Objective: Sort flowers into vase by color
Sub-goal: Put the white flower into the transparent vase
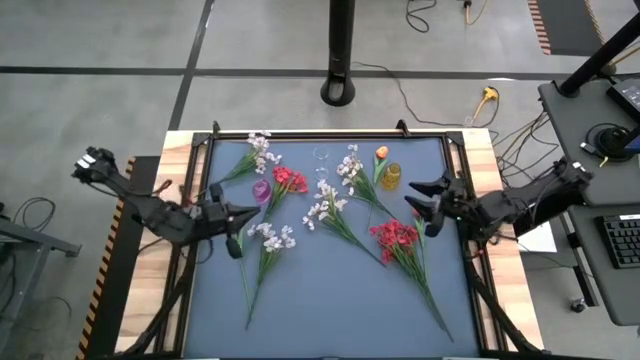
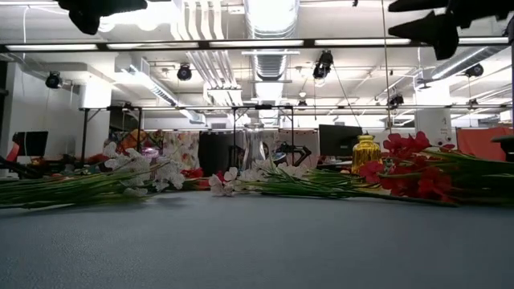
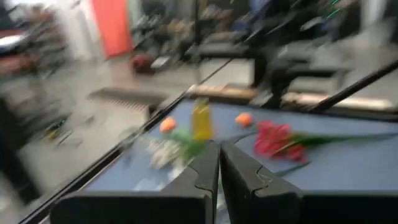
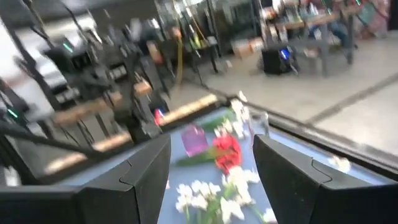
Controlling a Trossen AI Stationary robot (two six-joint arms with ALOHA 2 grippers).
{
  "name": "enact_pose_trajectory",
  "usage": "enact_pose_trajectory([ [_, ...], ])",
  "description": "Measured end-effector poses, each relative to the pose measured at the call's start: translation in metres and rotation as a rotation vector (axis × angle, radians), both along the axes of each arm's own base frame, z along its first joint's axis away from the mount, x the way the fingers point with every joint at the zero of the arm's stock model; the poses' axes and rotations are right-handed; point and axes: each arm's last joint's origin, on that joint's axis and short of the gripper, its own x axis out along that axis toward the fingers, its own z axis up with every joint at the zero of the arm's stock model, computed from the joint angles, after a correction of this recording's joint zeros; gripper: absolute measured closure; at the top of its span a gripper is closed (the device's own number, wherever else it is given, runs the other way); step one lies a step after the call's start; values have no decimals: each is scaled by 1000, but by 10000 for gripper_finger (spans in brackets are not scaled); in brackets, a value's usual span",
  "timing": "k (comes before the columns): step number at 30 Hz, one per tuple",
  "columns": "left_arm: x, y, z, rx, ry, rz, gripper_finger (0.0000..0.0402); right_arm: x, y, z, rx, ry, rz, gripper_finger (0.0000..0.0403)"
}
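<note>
The near half of the blue-grey table mat (image 1: 330, 310) is bare, crossed only by the long green stems of a white-blossomed spray (image 1: 272, 238) on the left and a red-blossomed spray (image 1: 396, 238) on the right, so the freest room lies along the near edge. Above the mat's left edge the left gripper (image 1: 240, 217) hangs with its fingers clenched together on nothing; above the right edge the right gripper (image 1: 421, 199) hangs with its fingers (image 4: 140, 176) spread apart and nothing between them. Between the two lie more white sprays (image 1: 325, 205) and a second red spray (image 1: 287, 180). Farther back stand a small purple glass vase (image 1: 262, 190), a clear glass vase (image 1: 321, 157) and an amber glass vase (image 1: 390, 176), with an orange tulip-like bud (image 1: 381, 153) close to the black far rail. The low view alone shows both arms held well clear above the flowers; the high view alone shows the stems' lie.
</note>
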Motion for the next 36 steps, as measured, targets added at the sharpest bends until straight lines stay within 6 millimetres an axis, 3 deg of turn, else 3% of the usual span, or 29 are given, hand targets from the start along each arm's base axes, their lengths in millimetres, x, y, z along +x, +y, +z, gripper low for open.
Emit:
enact_pose_trajectory([
  [4,10,-2,10,19,104,34,402,18,7,19,8,137,-23,181],
  [11,30,-22,-6,177,377,-286,402,54,22,39,-36,308,-58,181],
  [16,33,-21,-15,268,426,-241,402,85,29,45,-82,423,-94,174],
  [21,28,-16,-8,272,388,-181,402,116,33,47,-139,543,-120,132],
  [28,22,-7,-2,345,333,72,402,152,36,25,-205,720,-105,78],
  [36,21,-5,-3,435,350,195,402,179,35,-20,-44,871,-3,62],
])
